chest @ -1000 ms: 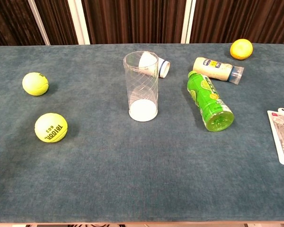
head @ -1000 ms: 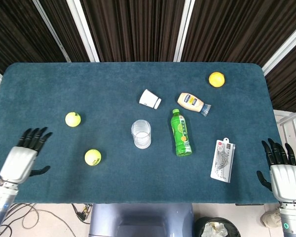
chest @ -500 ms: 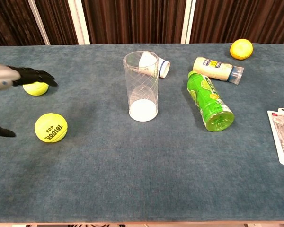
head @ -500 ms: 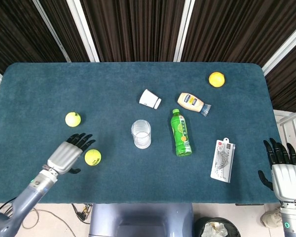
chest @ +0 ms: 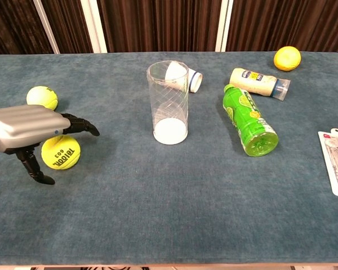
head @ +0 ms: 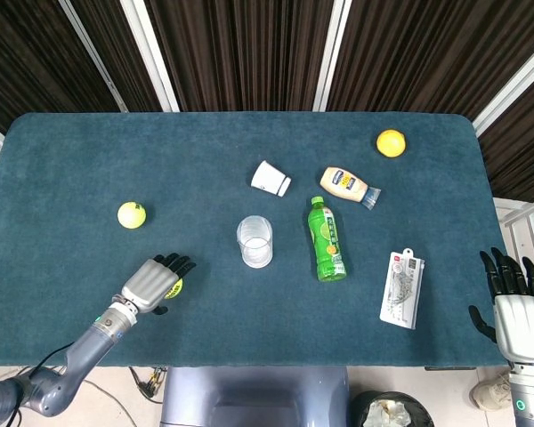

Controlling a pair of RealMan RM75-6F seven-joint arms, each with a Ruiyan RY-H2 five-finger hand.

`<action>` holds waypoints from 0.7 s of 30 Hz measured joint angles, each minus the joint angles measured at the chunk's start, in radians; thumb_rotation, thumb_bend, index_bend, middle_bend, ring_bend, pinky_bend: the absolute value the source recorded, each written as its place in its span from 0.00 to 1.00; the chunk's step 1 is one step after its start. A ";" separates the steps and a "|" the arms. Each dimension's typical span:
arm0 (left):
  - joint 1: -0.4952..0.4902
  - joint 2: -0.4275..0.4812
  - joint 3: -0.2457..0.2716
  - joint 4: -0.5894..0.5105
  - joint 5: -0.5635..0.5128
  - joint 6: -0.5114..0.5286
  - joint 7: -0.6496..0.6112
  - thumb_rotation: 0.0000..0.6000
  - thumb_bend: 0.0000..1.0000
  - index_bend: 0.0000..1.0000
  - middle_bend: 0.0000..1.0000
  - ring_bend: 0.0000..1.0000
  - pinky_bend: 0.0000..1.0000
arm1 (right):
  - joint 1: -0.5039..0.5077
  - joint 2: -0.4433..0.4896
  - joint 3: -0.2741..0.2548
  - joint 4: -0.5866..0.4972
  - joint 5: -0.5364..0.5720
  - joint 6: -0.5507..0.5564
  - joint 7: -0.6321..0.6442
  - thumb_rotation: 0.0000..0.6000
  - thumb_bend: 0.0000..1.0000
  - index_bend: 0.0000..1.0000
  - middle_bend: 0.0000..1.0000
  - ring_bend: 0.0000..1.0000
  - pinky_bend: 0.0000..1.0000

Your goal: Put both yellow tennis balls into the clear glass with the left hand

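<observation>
Fingers (chest: 79,124) of the left hand (head: 149,283) spread open around the near tennis ball (chest: 60,152), gripping nothing.

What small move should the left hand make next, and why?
Probably keep the left hand at this height and close its fingers around the near tennis ball. The hand is down around that ball with fingers spread and nothing held, while the far tennis ball lies apart and the clear glass stands upright and empty, so a grasp here looks like the natural step.
</observation>
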 measured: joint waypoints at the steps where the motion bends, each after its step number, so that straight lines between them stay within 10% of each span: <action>1: -0.002 -0.006 0.003 0.008 0.005 0.003 0.000 1.00 0.09 0.22 0.26 0.24 0.43 | 0.000 0.000 0.000 0.000 0.000 0.001 -0.001 1.00 0.34 0.03 0.07 0.12 0.06; 10: -0.009 -0.030 0.030 0.062 0.071 0.046 -0.049 1.00 0.32 0.38 0.48 0.41 0.58 | -0.002 0.000 0.004 -0.002 0.009 0.001 -0.001 1.00 0.34 0.03 0.08 0.12 0.06; 21: -0.012 0.020 0.012 0.041 0.080 0.084 -0.087 1.00 0.34 0.44 0.51 0.43 0.59 | -0.004 -0.001 0.007 -0.008 0.022 0.001 -0.007 1.00 0.34 0.03 0.08 0.12 0.06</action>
